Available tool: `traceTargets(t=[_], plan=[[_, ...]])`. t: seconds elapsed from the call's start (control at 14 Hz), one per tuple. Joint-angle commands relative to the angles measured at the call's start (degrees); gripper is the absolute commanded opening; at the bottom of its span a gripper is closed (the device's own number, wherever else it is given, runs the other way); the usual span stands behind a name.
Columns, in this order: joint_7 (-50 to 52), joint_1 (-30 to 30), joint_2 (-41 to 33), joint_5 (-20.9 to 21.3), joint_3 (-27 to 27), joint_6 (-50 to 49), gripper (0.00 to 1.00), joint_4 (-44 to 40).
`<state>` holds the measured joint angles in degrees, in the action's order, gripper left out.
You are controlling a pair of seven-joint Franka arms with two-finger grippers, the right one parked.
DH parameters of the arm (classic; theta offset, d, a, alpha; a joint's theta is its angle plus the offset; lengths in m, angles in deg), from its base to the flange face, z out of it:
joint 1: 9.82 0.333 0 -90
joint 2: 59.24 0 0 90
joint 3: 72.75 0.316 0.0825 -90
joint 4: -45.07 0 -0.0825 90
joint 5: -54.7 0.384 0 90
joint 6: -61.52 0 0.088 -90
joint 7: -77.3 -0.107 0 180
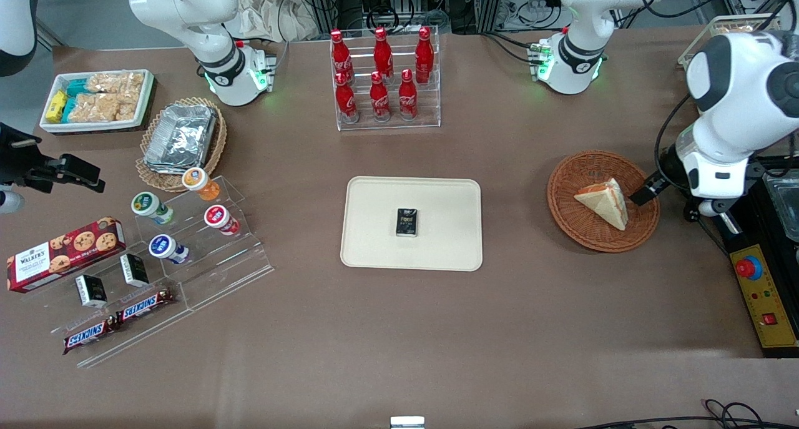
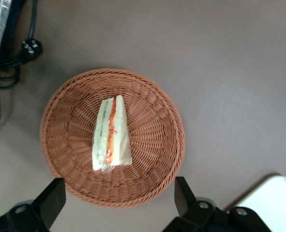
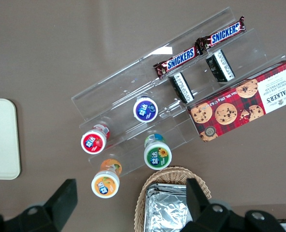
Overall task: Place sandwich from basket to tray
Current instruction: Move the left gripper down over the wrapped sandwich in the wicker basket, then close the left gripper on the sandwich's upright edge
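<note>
Nearest the front cam on the counter (image 1: 387,341) sit the Snickers bars (image 1: 118,320), toward the parked arm's end; the tray (image 1: 374,254) lies mid-counter w/ a small dark packet (image 1: 407,222) on it, and the basket (image 1: 577,232) sits toward the working arm's end, well apart from the tray. The sandwich (image 1: 604,202) lies inside the basket, roughly centred, no contact w/ the end effector (image 2: 118,200), which hangs above the basket's rim w/ fingers spread wide and nothing between them. Handling, as a guess: light, soft white bread, easily crushed; looks wrapped in clear film, so prob. a bit slippery. Best hold would be across the two flat bread faces near the wedge's middle, gentle squeeze, not on the filling edge or thin tip. The wrist view shows the filling stripes and the open fingers (image 2: 51,200) clearly; the front view mostly hides the end effector under the arm but gives the basket-to-tray layout, which the wrist view barely catches.
</note>
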<state>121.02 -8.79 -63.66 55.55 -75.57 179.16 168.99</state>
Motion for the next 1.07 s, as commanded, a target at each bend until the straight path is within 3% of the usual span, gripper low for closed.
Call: traceTargets(t=[0.0,1.0], plan=[[3.0,-0.1,-2.3,-0.1,-0.2,5.5,1.00,6.3],[5.8,0.4,6.5,-0.3,2.4,32.2,1.00,22.9]])
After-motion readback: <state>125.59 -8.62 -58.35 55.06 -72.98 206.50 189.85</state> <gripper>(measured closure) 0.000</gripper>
